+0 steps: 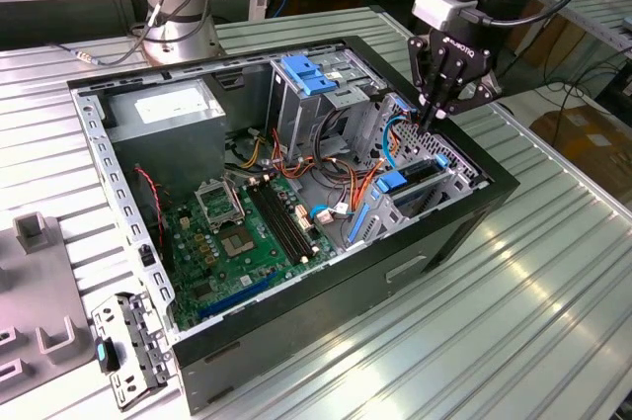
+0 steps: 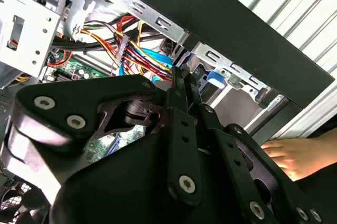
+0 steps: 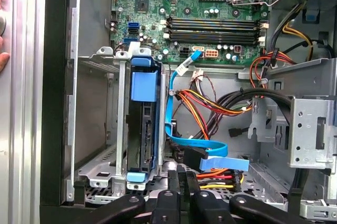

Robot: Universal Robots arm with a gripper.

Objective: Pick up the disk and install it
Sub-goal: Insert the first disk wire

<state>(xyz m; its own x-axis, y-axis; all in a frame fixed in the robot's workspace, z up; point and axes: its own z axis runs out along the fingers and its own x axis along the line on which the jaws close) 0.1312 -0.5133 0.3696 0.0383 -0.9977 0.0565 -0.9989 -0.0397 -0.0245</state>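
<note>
here, at this moment:
disk (image 3: 143, 129): stood on edge in the drive cage (image 3: 100, 176), blue rails seated, inside the case (image 1: 326, 311).
gripper (image 1: 435, 116): hung just above the cage; fingers (image 3: 179, 192) nearly closed, most likely holding something thin.

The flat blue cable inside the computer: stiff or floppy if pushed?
Probably floppy: the flat blue cable already loops and folds loosely. Likely light, as it arches unsupported. Being a thin ribbon, it may kink if pressed hard.
</note>
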